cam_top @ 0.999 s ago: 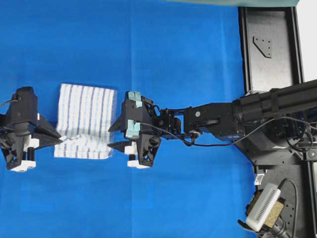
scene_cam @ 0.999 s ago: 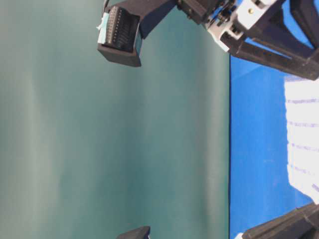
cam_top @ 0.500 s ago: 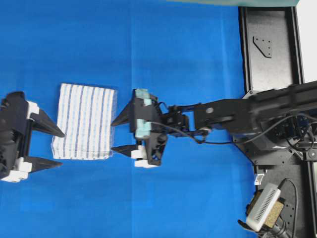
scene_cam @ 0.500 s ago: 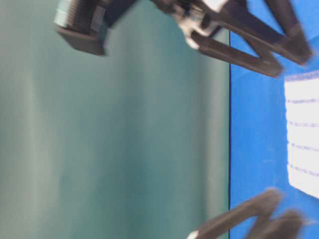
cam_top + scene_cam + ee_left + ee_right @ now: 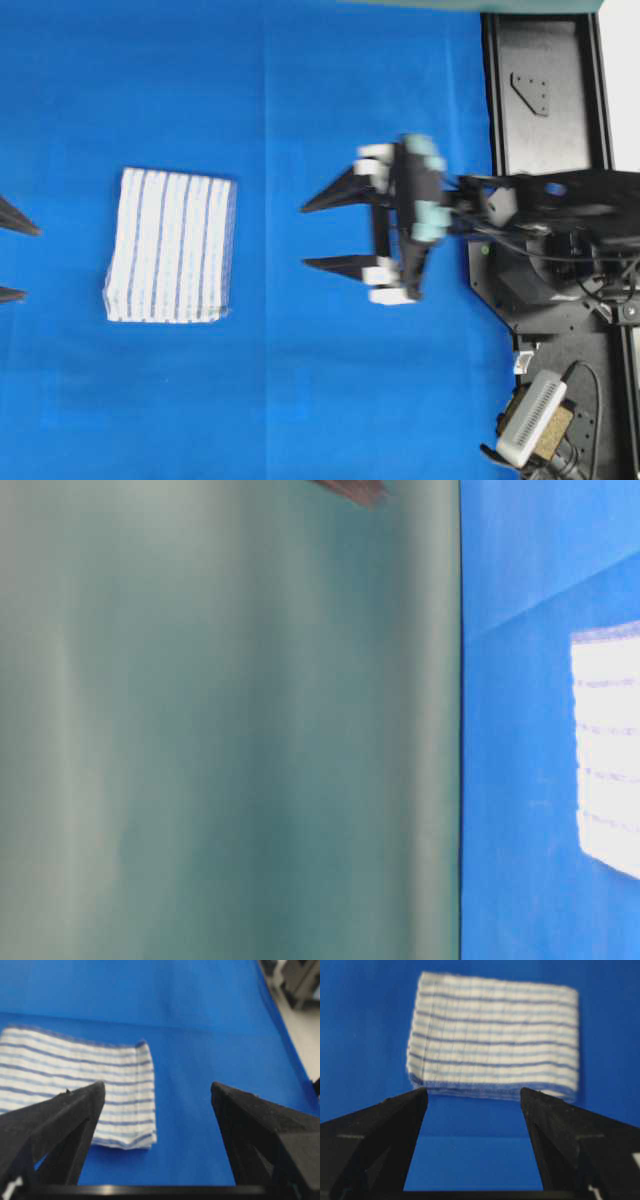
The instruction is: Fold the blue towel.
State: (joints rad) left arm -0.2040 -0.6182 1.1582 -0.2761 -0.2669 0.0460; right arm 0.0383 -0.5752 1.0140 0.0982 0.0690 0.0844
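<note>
The blue towel, white with thin blue stripes, lies folded into a thick rectangle on the blue table cover; it also shows as a pale striped patch in the table-level view. Only the tips of my left gripper show at the overhead view's left edge, open and well clear of the towel. In the left wrist view the towel lies ahead and to the left of the wide jaws. My right gripper stands open, empty, to the towel's right. The right wrist view has the towel beyond the open jaws.
A black base plate and the right arm's mount fill the overhead view's right side. A small white and tan device sits at the bottom right. A green backdrop fills most of the table-level view.
Both grippers opened and drew away from the towel: the left slid off toward the left edge, the right pulled back far to the right. The towel stays folded in place.
</note>
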